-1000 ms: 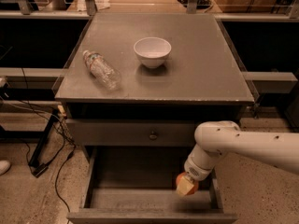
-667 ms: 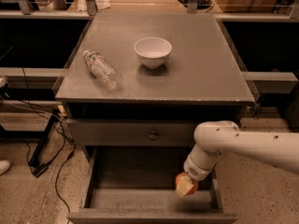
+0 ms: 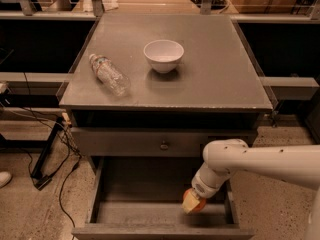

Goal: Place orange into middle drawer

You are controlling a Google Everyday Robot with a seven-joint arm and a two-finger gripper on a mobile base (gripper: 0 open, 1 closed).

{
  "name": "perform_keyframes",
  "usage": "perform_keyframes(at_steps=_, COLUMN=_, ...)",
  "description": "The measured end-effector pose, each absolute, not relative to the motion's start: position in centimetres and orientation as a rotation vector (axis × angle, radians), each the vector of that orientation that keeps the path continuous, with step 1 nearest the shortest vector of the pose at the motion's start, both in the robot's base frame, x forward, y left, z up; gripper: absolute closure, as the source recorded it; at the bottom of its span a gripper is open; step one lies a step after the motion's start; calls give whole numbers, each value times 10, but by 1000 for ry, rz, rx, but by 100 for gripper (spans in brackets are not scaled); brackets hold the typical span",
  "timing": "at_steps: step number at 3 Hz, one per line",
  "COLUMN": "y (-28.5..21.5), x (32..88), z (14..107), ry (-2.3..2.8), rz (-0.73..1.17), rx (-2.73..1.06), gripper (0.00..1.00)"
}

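Clamped tight on the orange with the tool, low inside the open middle drawer, near its right wall and close to the front. Might drop, bounce and roll across the bare grey floor if let go too high, or might bump the right wall if pulled out crooked. Looks round, small and bright orange, mostly hidden behind the pale tool tips, much smaller than the white bowl up on the surface.
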State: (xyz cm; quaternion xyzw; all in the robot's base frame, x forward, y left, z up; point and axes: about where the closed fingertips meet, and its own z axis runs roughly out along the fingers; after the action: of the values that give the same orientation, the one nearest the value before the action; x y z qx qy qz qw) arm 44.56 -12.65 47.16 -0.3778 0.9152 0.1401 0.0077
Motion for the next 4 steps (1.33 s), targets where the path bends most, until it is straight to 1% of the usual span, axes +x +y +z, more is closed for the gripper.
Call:
perform_keyframes(at_steps=3, y=-121, x=469, z=400, ry=2978, rz=216, rx=-948, gripper=100)
perform_keyframes(at_steps=4, y=-123, x=466, z=379, ry=3015, rz=185, rx=-924, gripper=100)
